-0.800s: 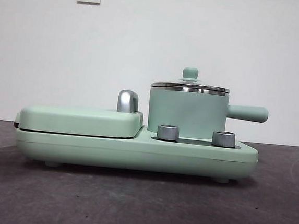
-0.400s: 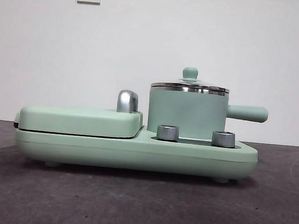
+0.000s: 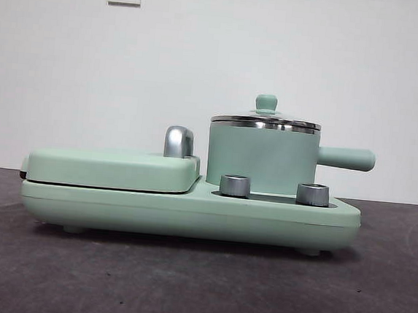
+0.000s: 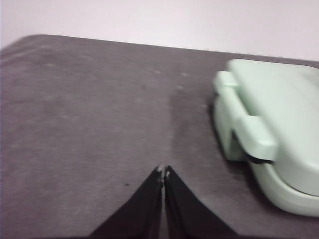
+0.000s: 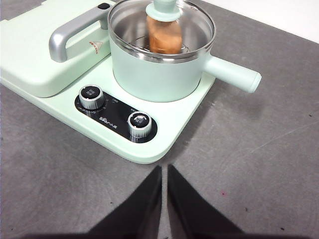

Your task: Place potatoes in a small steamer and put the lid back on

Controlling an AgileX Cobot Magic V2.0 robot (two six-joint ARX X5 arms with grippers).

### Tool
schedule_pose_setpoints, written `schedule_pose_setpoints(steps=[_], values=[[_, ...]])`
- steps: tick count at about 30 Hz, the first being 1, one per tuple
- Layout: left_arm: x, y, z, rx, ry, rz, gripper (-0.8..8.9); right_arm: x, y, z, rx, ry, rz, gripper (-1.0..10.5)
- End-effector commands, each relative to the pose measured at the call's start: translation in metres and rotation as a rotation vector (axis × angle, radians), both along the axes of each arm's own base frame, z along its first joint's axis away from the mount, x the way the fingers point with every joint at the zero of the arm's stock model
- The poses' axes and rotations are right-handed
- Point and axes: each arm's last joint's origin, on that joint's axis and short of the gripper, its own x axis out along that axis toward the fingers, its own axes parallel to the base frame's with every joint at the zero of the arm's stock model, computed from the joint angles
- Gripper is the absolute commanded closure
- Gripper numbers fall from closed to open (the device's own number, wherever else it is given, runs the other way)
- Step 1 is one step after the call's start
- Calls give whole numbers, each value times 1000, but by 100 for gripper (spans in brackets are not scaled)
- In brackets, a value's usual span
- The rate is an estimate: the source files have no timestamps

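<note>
From the front camera I see the small steamer [image 3: 261, 160] standing on the right half of a mint-green cooker base [image 3: 189, 212], its straight side handle pointing right. The lid [image 3: 265, 120] sits flat on the steel rim, knob up. Two metal dials [image 3: 235, 186] stand on the base just in front of the pot. To the left of the pot lies the flat griddle cover [image 3: 113, 168], closed, with its chrome handle [image 3: 179, 141] rising at its right end, just beside the pot. The base rests on a dark grey table [image 3: 197, 287]. I see neither arm in this view.

On my left wrist camera the left gripper [image 4: 163, 172] hangs over bare table, its jaws pressed together at the tips and holding nothing. The hinged end of the griddle cover [image 4: 269, 119] lies near it, apart from the jaws.

On my right wrist camera the right gripper [image 5: 163, 172] hangs over the table on the near side of the base [image 5: 60, 112], clear of it, its jaws close together with only a thin slit between them and nothing in them. Through the glass lid [image 5: 162, 22] I see the potato [image 5: 163, 35], orange-brown, sitting inside the steamer [image 5: 159, 69] on a wire rack. The two dials [image 5: 91, 96] lie between the pot and the gripper.
</note>
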Motion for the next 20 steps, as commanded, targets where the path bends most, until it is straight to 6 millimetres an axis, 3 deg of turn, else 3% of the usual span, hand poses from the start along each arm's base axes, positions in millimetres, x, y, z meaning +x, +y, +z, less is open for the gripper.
schedule_pose_setpoints(steps=[1,20], values=[[1,2,-5,13,-32,24,807,0,1,1,14,-8,2,933],[1,3,-9,22,-10,28,807,-1,0,1,14,-8,2,933]])
